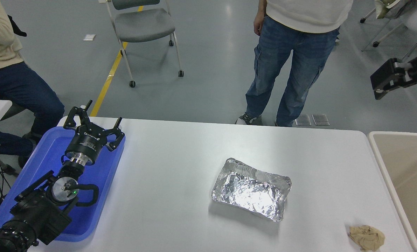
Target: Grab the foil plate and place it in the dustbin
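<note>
The foil plate [252, 189] is a shiny, wrinkled silver tray lying flat on the white table [173, 168], right of centre. The dustbin [409, 175] is a large beige bin with a cream rim, standing against the table's right end. My right arm's black gripper [387, 78] comes in at the right edge, raised high and far from the plate; its shape is unclear. My left gripper [96, 119] is parked open and empty over the blue tray at the lower left.
A blue plastic tray [99, 196] lies at the table's left end under my left arm. A small tan paper wad [367, 237] lies near the front right corner. A person in jeans [292, 70] stands at the far side; another sits at the far left [8, 77].
</note>
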You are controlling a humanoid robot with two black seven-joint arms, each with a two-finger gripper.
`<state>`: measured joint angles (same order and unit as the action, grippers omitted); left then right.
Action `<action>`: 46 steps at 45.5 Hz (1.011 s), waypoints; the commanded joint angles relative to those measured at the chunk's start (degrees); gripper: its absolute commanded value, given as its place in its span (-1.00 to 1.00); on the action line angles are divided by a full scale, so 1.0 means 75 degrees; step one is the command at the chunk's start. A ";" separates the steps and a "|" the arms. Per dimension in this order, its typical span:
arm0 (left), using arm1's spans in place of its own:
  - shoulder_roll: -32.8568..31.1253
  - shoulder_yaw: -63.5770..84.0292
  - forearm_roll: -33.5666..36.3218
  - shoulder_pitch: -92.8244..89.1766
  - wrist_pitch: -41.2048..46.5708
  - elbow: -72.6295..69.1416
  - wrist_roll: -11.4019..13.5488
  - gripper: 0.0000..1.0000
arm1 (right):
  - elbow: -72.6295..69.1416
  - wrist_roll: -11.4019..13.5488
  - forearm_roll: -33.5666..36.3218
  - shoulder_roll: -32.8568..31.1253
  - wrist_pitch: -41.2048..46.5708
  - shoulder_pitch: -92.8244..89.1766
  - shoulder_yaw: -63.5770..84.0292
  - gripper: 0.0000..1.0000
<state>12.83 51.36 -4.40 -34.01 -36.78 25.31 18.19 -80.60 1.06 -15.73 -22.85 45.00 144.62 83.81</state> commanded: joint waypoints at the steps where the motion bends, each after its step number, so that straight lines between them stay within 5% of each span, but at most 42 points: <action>1: 0.0000 -0.0004 0.0001 0.0000 -0.0006 0.0000 0.0000 1.00 | 0.0000 0.0000 0.0000 -0.0001 0.0000 -0.0040 -0.0007 1.00; 46: 0.0000 -0.0004 0.0001 0.0011 0.0006 0.0000 0.0000 1.00 | 0.0000 0.0000 0.0000 0.0105 0.0000 0.0018 -0.0135 1.00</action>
<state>12.83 51.40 -4.40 -33.93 -36.80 25.32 18.19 -80.60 1.05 -15.73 -22.40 45.00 144.54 83.16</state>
